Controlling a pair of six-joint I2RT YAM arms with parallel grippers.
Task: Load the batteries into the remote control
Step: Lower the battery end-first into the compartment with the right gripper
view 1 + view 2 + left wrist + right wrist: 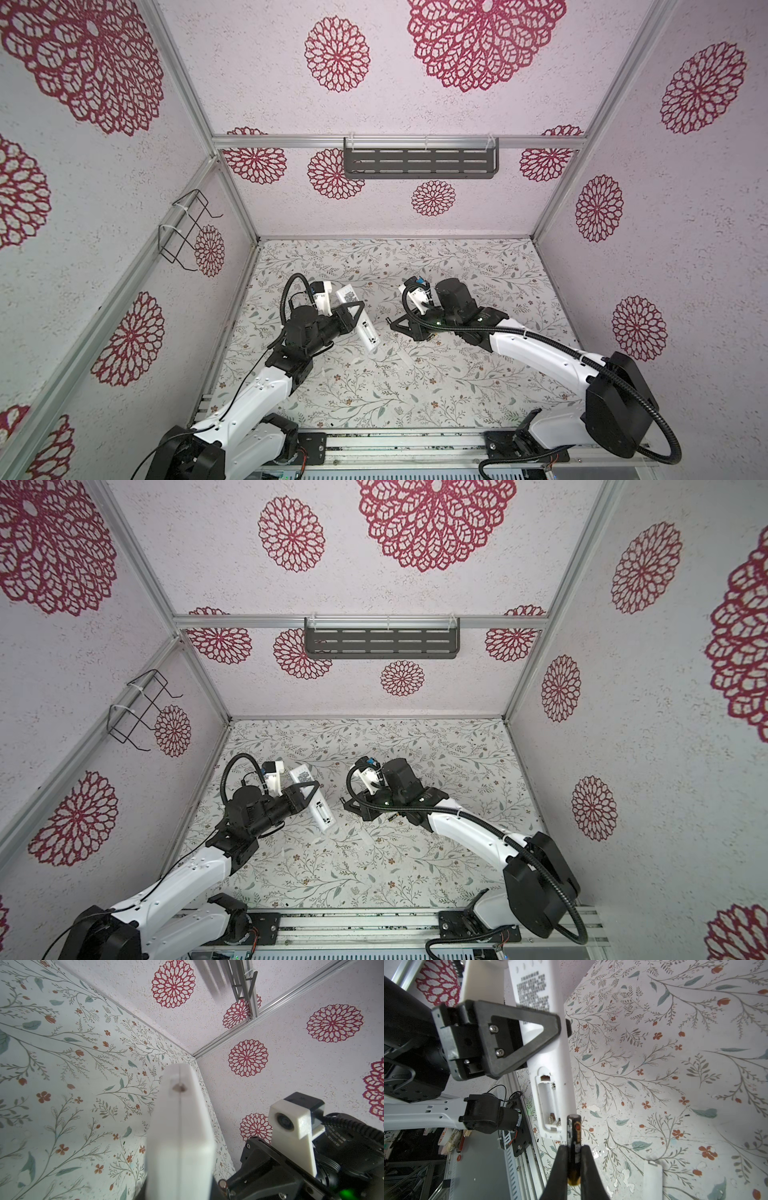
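Floral-print tabletop point(415, 395) below, pale walls with red rosettes all round. Starting on the left: my left gripper point(563, 1023) is clamped tight across the long slim white plastic remote control point(550, 1053). It holds the remote up off the table, tilted, with the back side turned toward my other arm. The cover is off, and the open battery compartment point(548, 1103) shows bare springs and two empty slots.

Moving right, there's a small gap, then my right gripper point(574, 1153). Its jaws are pinched narrow on a small dark cylindrical battery with a brass-coloured end point(573, 1130). I've gripped it round the rear half, so the front pokes out toward the remote. In both top views, battery and remote are near each other but apart. Further right, a small loose whitish plastic cover piece point(653, 1178) lies flat on the table. The second battery I can't pick out for sure.

Now the insertion, as I judge it. I should line the battery's long axis up with one slot and check polarity first. Then seat the spring end, press to compress it, and rock the other end down. The left side must hold rigid so the remote doesn't twist under the push. I'll go slowly, because a round battery in a narrow pinch could pivot or squirt out.
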